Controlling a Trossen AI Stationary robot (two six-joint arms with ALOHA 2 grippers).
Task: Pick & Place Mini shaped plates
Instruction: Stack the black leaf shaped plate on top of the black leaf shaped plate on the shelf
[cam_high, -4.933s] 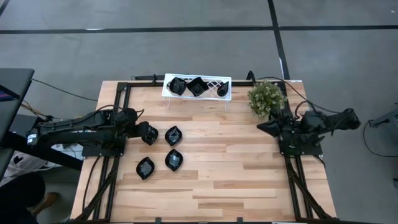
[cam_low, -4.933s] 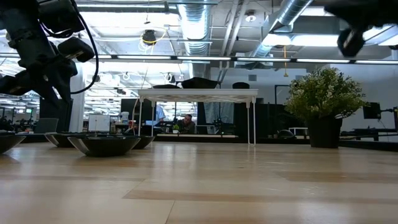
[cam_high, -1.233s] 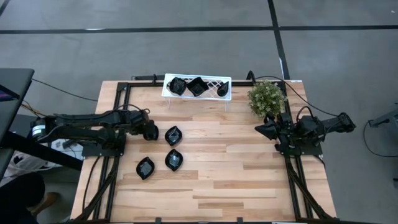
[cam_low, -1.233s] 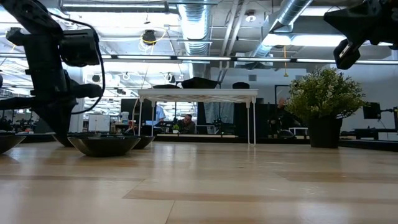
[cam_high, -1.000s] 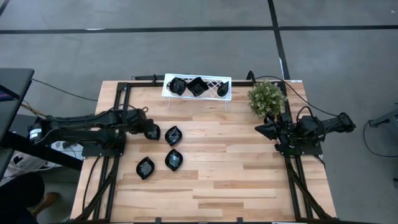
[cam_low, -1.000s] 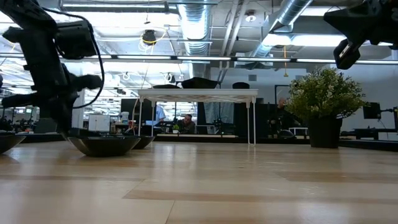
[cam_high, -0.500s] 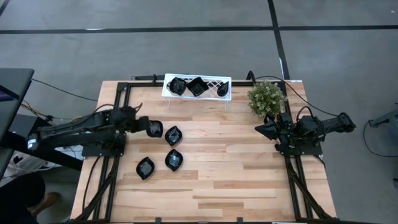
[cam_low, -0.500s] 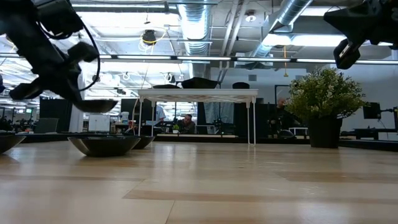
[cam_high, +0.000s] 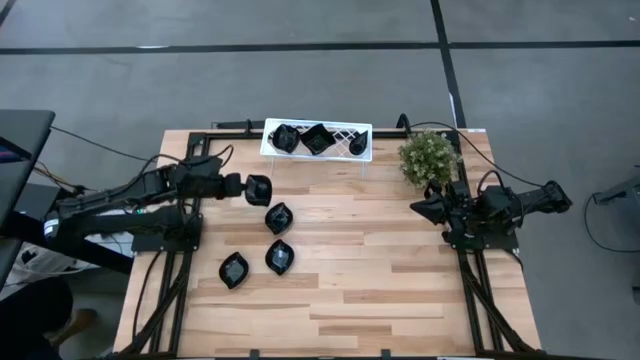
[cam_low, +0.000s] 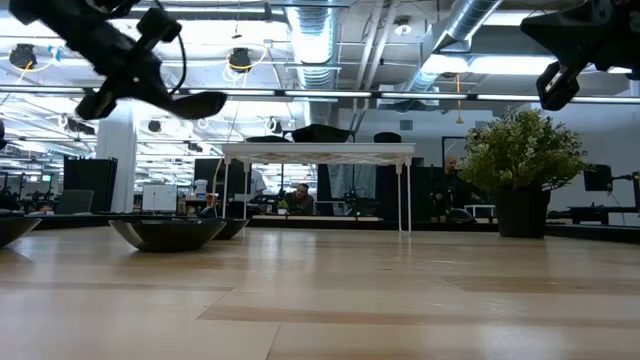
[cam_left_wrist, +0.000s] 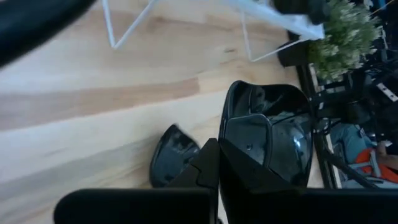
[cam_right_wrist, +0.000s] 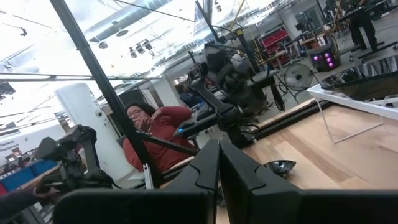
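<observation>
Left gripper (cam_high: 243, 187) fingers pinched narrow on the rim of one small glossy black dish (cam_high: 259, 189), held clear above the pale wooden bench (cam_high: 380, 280), short of the white lattice rack (cam_high: 345, 134). Risk: slick glaze, thin edge grip; the dish could pivot or slip. Three leaf-shaped black dishes (cam_high: 279, 217) lie below. Right gripper (cam_high: 420, 207) pinched shut, empty, beside the bushy green plant (cam_high: 428, 156).

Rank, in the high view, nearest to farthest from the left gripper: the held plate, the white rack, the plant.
1. Held plate, in the left gripper, above the table's left.
2. White rack, at the far edge, middle.
3. Plant, far right corner.
</observation>
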